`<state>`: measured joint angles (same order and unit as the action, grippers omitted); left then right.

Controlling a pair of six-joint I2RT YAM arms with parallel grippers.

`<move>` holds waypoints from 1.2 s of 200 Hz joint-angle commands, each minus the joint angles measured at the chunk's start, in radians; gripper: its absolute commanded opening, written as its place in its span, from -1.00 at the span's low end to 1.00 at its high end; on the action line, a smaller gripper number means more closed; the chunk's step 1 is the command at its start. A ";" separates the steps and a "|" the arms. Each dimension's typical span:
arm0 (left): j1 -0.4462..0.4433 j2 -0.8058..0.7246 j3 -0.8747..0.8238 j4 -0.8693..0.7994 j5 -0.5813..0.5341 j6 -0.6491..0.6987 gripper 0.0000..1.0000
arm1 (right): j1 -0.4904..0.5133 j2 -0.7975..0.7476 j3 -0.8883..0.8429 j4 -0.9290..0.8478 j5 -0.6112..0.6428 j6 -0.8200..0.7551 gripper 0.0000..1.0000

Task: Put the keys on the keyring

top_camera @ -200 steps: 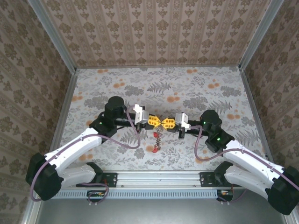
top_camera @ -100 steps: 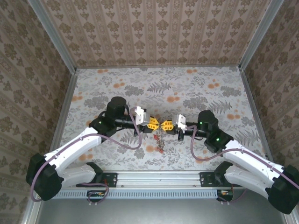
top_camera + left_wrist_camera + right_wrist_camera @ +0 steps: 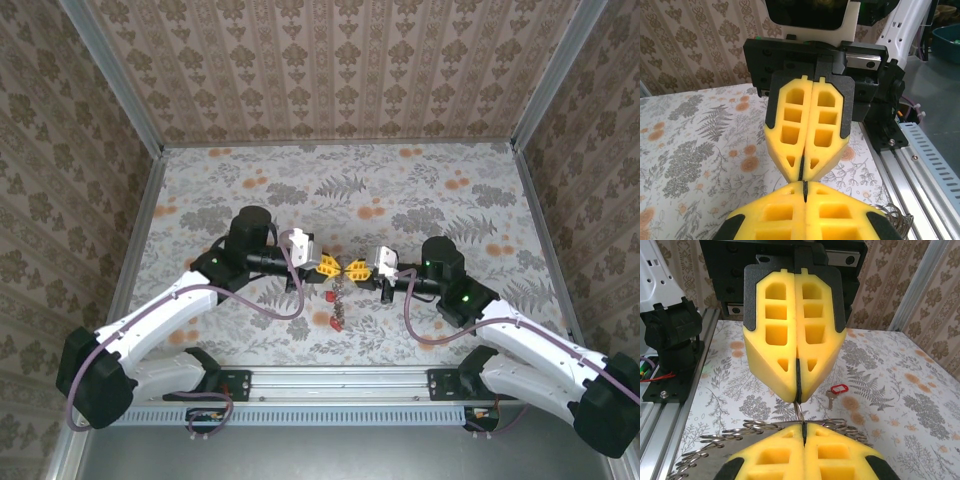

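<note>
My left gripper and right gripper meet tip to tip above the middle of the table. Both are shut on the keyring, a thin metal loop seen edge-on that bridges the two pairs of yellow tips. In the right wrist view my right gripper is at the bottom and the left gripper faces it. In the left wrist view my left gripper faces the right gripper. A bunch of keys with red heads hangs below the grip. One red-headed key hangs from the keyring.
Several coiled wire loops spread beside my right fingers and show again as wire loops at the lower right of the left wrist view. The aluminium rail runs along the near edge. Patterned walls enclose the floral tabletop.
The right gripper has turned a little, so its yellow fingers look narrower from above. The hanging bunch has swung slightly.
</note>
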<state>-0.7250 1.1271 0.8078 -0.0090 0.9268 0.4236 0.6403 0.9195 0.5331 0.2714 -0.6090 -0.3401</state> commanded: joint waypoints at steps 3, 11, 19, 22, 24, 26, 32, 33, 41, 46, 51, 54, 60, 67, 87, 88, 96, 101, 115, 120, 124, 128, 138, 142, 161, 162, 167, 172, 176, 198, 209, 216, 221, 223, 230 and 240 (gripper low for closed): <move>0.000 -0.011 -0.018 0.081 0.006 0.002 -1.00 | 0.001 0.010 -0.019 0.058 -0.004 0.011 -0.68; 0.000 -0.013 -0.022 0.095 0.009 0.000 -1.00 | -0.001 0.016 -0.025 0.063 -0.011 0.014 -0.56; 0.001 -0.013 -0.023 0.102 0.009 -0.004 -1.00 | -0.001 0.021 -0.031 0.067 -0.016 0.016 -0.45; 0.001 -0.013 -0.024 0.105 0.010 -0.004 -1.00 | -0.002 0.025 -0.031 0.070 -0.017 0.015 -0.41; 0.000 -0.013 -0.024 0.107 0.011 -0.005 -1.00 | -0.002 0.026 -0.033 0.071 -0.018 0.017 -0.38; 0.000 -0.013 -0.024 0.107 0.014 -0.005 -1.00 | -0.002 0.029 -0.033 0.073 -0.018 0.019 -0.37; 0.001 -0.012 -0.024 0.107 0.020 -0.005 -1.00 | -0.002 0.035 -0.033 0.074 -0.021 0.019 -0.35; 0.000 -0.012 -0.024 0.109 0.020 -0.005 -1.00 | -0.002 0.035 -0.032 0.074 -0.021 0.019 -0.35; 0.001 -0.012 -0.025 0.112 0.028 -0.006 -1.00 | -0.003 0.044 -0.033 0.077 -0.025 0.019 -0.33; 0.000 -0.012 -0.026 0.116 0.032 -0.009 -1.00 | -0.004 0.050 -0.032 0.080 -0.028 0.019 -0.33; 0.000 -0.012 -0.027 0.119 0.034 -0.011 -1.00 | -0.004 0.056 -0.033 0.085 -0.034 0.019 -0.32; 0.001 -0.012 -0.029 0.122 0.036 -0.012 -1.00 | -0.005 0.061 -0.032 0.085 -0.036 0.019 -0.32; 0.001 -0.012 -0.031 0.130 0.039 -0.017 -1.00 | -0.005 0.068 -0.032 0.087 -0.040 0.021 -0.31; 0.000 -0.011 -0.033 0.138 0.041 -0.022 -1.00 | -0.005 0.077 -0.030 0.088 -0.043 0.021 -0.31; 0.000 -0.009 -0.032 0.141 0.059 -0.028 -1.00 | -0.006 0.096 -0.025 0.105 -0.060 0.024 -0.33; 0.000 -0.009 -0.032 0.141 0.061 -0.028 -1.00 | -0.007 0.097 -0.025 0.107 -0.062 0.024 -0.34; 0.001 -0.006 -0.031 0.140 0.069 -0.030 -1.00 | -0.007 0.102 -0.022 0.117 -0.068 0.027 -0.36; 0.000 -0.004 -0.030 0.138 0.073 -0.029 -1.00 | -0.007 0.103 -0.020 0.125 -0.070 0.028 -0.37; 0.000 -0.003 -0.030 0.136 0.075 -0.030 -1.00 | -0.007 0.101 -0.016 0.130 -0.074 0.029 -0.38; -0.001 -0.003 -0.030 0.135 0.074 -0.029 -1.00 | -0.007 0.099 -0.013 0.129 -0.074 0.029 -0.37; 0.000 -0.003 -0.030 0.133 0.072 -0.028 -1.00 | -0.007 0.099 -0.012 0.127 -0.074 0.027 -0.38; 0.000 -0.003 -0.030 0.132 0.070 -0.028 -1.00 | -0.007 0.098 -0.010 0.125 -0.075 0.026 -0.38; 0.000 -0.003 -0.030 0.130 0.070 -0.026 -1.00 | -0.007 0.097 -0.006 0.119 -0.075 0.023 -0.40; -0.001 -0.003 -0.030 0.128 0.070 -0.025 -1.00 | -0.008 0.097 -0.005 0.118 -0.074 0.022 -0.41; 0.000 0.000 -0.030 0.127 0.072 -0.026 -1.00 | -0.008 0.097 -0.001 0.115 -0.074 0.021 -0.53; 0.001 0.000 -0.030 0.127 0.072 -0.026 -1.00 | -0.009 0.097 -0.001 0.115 -0.074 0.021 -0.54; 0.000 0.000 -0.031 0.128 0.073 -0.026 -1.00 | -0.009 0.096 -0.001 0.115 -0.074 0.020 -0.59; 0.000 0.000 -0.032 0.128 0.075 -0.026 -1.00 | -0.010 0.098 0.000 0.117 -0.071 0.021 -0.61; 0.001 0.000 -0.032 0.128 0.075 -0.027 -1.00 | -0.010 0.099 -0.001 0.117 -0.070 0.021 -0.62; 0.001 0.002 -0.036 0.138 0.075 -0.035 -1.00 | -0.010 0.112 0.001 0.112 -0.054 0.015 -1.00; 0.001 0.001 -0.042 0.140 0.051 -0.044 -1.00 | -0.011 0.109 -0.011 0.110 -0.020 0.003 -1.00; 0.007 -0.004 -0.046 0.134 0.022 -0.059 -1.00 | -0.014 0.102 -0.024 0.117 0.005 0.003 -1.00; 0.018 -0.010 -0.051 0.133 0.005 -0.075 -1.00 | -0.020 0.097 -0.030 0.115 0.020 0.002 -1.00; 0.024 -0.012 -0.052 0.132 -0.002 -0.083 -1.00 | -0.021 0.095 -0.032 0.110 0.028 0.002 -0.98; 0.047 -0.021 -0.061 0.133 -0.029 -0.120 -0.88 | -0.026 0.092 -0.030 0.078 0.049 -0.011 -0.83; 0.086 -0.041 -0.077 0.133 -0.082 -0.185 -0.69 | -0.027 0.097 -0.002 -0.033 0.050 -0.092 -0.70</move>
<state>-0.7071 1.1236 0.7670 0.1135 0.9382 0.3672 0.6247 1.0245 0.5152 0.3603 -0.6170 -0.3386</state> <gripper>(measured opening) 0.070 0.097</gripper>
